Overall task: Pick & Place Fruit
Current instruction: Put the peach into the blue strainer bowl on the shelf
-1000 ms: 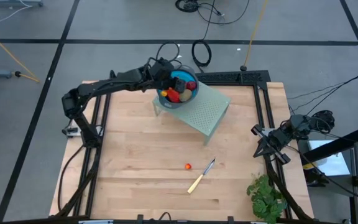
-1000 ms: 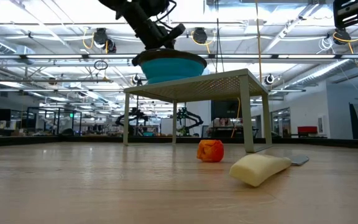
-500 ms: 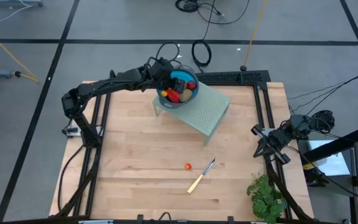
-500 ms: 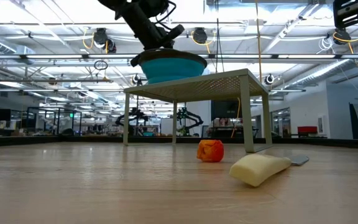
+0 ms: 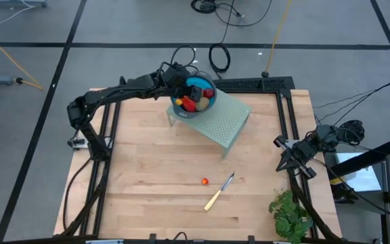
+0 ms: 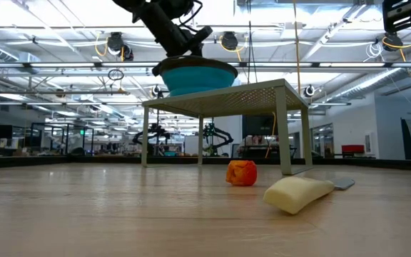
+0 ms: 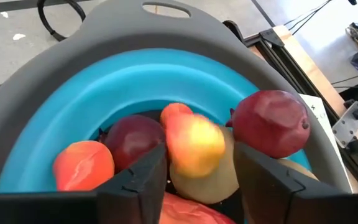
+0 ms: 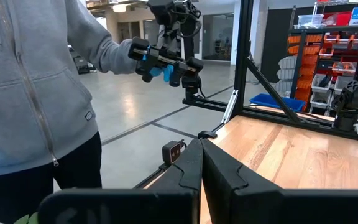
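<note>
A blue bowl with a grey rim (image 7: 135, 37) (image 5: 193, 95) stands on a pale green perforated stand (image 5: 225, 122) at the table's far middle. It holds several fruit: two dark red balls (image 7: 269, 121) (image 7: 132, 140), an orange-red piece (image 7: 82, 165) and a yellow-red piece (image 7: 194, 146) lying on a pale oval. My left gripper (image 7: 197, 168) (image 5: 181, 85) hangs open over the bowl, its fingers on either side of the yellow-red piece. One tiny orange-red fruit (image 5: 204, 181) (image 6: 242, 173) lies on the table. My right gripper (image 8: 201, 168) (image 5: 296, 159) waits shut at the table's right edge. My left gripper comes slanting down into the bowl from the table's left. The yellow-red piece (image 7: 179, 155) lies between its open fingers on the other fruit. Whether a finger (image 7: 145, 180) touches it, I cannot tell.
A pale-handled knife (image 5: 219, 191) (image 6: 298, 193) lies right of the tiny fruit. A leafy green bunch (image 5: 290, 215) sits at the near right corner. A person in a grey hooded top (image 8: 30, 93) stands beyond the table's near side.
</note>
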`<state>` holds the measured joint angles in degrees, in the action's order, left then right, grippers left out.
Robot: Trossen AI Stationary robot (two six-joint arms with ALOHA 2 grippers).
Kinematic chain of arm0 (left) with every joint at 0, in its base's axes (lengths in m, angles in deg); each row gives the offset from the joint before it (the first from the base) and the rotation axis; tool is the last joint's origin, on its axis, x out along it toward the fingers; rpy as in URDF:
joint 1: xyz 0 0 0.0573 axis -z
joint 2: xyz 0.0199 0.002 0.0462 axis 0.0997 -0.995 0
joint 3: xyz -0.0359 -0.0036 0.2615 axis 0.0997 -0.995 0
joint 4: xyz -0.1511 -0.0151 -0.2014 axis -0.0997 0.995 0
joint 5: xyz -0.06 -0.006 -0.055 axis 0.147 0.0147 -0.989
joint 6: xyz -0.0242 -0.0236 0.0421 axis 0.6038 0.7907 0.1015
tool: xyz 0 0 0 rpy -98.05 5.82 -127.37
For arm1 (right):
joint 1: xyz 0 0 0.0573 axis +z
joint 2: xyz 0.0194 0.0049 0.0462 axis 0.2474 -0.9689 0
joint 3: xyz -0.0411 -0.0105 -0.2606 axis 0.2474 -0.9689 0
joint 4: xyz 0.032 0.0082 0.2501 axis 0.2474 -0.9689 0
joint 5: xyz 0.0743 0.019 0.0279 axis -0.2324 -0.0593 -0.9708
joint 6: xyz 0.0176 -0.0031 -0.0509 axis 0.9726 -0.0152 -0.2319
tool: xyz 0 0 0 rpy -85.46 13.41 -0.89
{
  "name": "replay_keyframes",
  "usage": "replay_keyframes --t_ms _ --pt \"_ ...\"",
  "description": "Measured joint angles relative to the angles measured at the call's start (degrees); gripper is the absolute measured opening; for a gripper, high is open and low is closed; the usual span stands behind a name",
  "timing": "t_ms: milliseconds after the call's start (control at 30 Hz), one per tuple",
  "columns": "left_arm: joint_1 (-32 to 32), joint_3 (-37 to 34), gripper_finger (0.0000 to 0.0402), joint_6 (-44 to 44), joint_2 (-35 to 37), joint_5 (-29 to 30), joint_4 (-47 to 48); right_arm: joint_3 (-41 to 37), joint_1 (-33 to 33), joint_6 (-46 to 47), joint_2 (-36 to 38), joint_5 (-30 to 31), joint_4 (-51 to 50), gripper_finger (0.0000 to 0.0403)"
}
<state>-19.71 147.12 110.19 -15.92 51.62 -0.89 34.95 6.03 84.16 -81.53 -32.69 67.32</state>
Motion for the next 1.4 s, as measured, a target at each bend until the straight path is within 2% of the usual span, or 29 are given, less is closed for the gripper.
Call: replay_keyframes --t_ms 267,533,933,1300,1400 --pt "-0.1 0.0 0.0218 0.2 0.2 -0.8 0.0 0.0 0.0 0.0 0.0 0.0 0.0 0.0000" --pt "0.2 2.2 0.0215 3.8 3.9 -4.5 0.0 0.0 0.0 0.0 0.0 0.0 0.0 0.0000" --pt "8.7 7.5 0.0168 5.1 6.1 -6.1 0.1 0.0 0.0 0.0 0.0 -0.2 0.0 0.0000" --pt "18.8 7.7 0.0121 10.5 6.0 -6.0 0.0 0.0 0.0 0.0 0.0 -0.2 0.0 0.0000" --pt "22.3 7.7 0.0110 12.4 6.0 -3.9 0.0 0.0 0.0 0.0 0.0 -0.2 0.0 0.0000"
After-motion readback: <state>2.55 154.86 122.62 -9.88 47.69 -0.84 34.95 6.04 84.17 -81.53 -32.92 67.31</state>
